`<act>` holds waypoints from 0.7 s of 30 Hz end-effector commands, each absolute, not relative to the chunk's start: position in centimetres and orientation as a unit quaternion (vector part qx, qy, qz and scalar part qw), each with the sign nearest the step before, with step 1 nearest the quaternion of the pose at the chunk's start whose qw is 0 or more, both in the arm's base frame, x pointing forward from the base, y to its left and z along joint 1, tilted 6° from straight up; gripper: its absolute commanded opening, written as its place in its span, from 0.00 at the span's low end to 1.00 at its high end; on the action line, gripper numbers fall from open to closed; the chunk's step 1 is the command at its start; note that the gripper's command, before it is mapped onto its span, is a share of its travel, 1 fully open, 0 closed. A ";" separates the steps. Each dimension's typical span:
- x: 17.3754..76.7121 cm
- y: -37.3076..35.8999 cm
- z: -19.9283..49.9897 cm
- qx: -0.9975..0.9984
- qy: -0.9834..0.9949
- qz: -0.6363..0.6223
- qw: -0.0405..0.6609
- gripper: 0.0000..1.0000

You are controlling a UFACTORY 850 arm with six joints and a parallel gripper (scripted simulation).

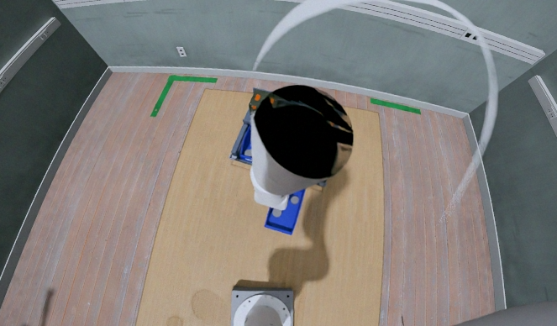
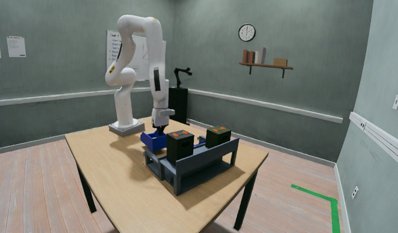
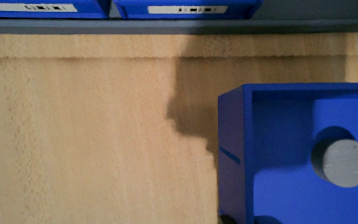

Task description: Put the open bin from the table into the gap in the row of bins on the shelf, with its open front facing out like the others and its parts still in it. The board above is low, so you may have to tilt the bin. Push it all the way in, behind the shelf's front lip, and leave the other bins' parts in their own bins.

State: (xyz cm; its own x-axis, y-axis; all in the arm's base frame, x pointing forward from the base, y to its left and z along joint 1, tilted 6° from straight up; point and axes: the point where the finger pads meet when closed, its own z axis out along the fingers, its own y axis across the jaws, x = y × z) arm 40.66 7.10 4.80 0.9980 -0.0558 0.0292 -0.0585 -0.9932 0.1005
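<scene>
The open blue bin (image 1: pixel 285 218) (image 2: pixel 153 141) (image 3: pixel 235 150) is in front of the grey shelf (image 2: pixel 202 156), its back end toward the shelf row. A grey cylinder part (image 3: pixel 341 162) (image 1: pixel 295 200) lies inside it. My gripper (image 2: pixel 159 131) reaches down beside the bin from above and is against the outside of its thin side wall at the bottom edge of the wrist view. In the wrist view two labelled blue bins (image 3: pixel 45 7) (image 3: pixel 187 7) sit behind the shelf's front lip (image 3: pixel 130 26); right of them the row shows grey. My arm hides most of the shelf in the overhead view.
Two dark boxes with orange spots (image 2: pixel 179 144) (image 2: pixel 218 136) stand on the shelf's top board. The robot base (image 1: pixel 262 302) (image 2: pixel 124 126) is at the table's near end. The wooden table (image 2: pixel 112 180) carries everything.
</scene>
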 end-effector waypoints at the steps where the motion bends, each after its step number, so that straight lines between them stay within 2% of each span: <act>1: 40.7 6.1 4.9 0.998 -0.029 0.014 0.051 0.00; 21: 40.7 4.6 5.0 0.998 -0.029 0.014 0.051 0.00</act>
State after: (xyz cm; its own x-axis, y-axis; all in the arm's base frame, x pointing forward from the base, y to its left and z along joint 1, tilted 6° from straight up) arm 40.61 4.90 4.97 0.9980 -0.0567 0.0288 -0.0593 -0.9931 0.1010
